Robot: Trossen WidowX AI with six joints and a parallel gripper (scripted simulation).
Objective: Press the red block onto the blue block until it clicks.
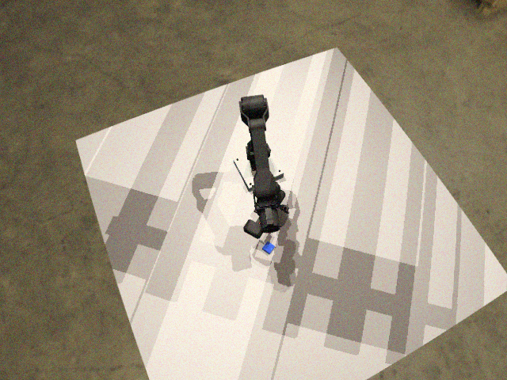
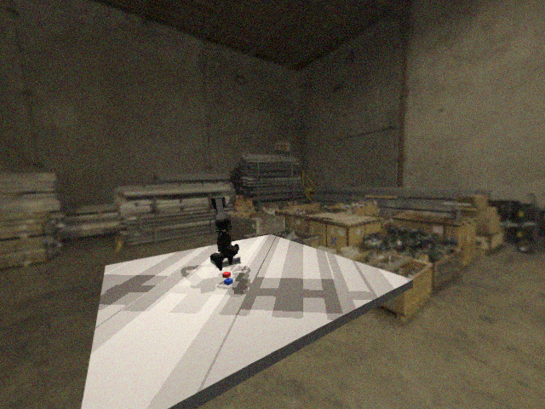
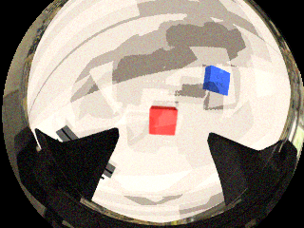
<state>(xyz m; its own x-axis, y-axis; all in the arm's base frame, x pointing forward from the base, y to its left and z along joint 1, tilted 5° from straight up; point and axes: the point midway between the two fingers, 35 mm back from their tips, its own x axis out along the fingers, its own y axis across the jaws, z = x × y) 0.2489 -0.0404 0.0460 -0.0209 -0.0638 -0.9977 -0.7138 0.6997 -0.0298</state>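
Arm [image 1: 261,159] [image 2: 223,233] extending forward from its base over the table [image 1: 184,327] [image 2: 153,334] [image 3: 138,176], wrist [image 1: 268,216] bending downward; claw [image 1: 266,230] [image 2: 226,265] [image 3: 165,136] pointing down, its two black fingers standing wide apart and holding nothing.

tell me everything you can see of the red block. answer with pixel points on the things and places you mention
The red block [image 2: 226,273] [image 3: 162,121] is small and boxy, plain bright red, with a squarish top and a darker side strip in the wrist view. Its material looks smooth, perhaps plastic; any studs or sockets are too small to tell. It sits level on the patterned table, apart from the blue block [image 1: 268,248] [image 2: 227,281] [image 3: 217,81]. Nothing grips it: the gripper [image 3: 165,136] is open above it. In the top view the arm hides it.
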